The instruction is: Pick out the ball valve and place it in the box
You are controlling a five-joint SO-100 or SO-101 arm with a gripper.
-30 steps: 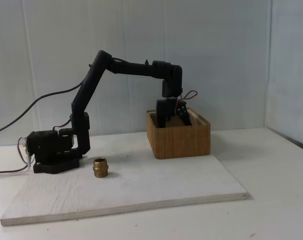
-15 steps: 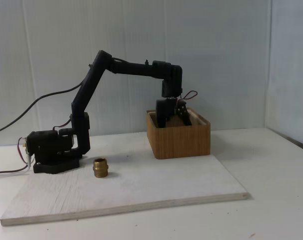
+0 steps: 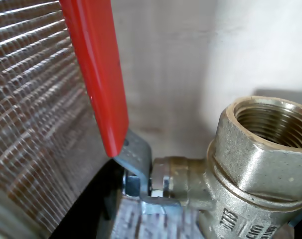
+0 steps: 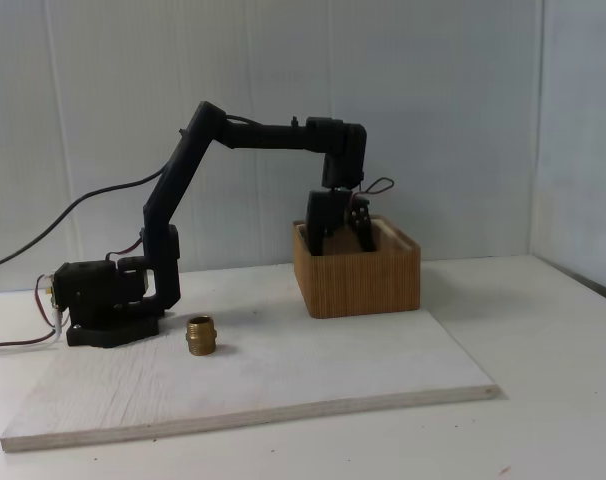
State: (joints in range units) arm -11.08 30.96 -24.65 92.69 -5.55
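brass ball valve (image 3: 240,164) is inside the box (image 4: 356,275); gripper (image 4: 343,240) has risen slightly, grip state unclear

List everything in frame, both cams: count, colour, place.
ball valve: 1, brass body, silver stem, red lever; inside the box, close under the wrist camera
box: 1, light-brown ribbed wood; on the board, right of centre in the fixed view
threaded nipple: 1, brass; on the board beside the arm base
board: 1, whitish wood; on the white table
cables: dark and red; running from the base to the left edge
arm: 1, black; base at left, reaching over the box
tool: 1, black; lowered into the box, grip state unclear
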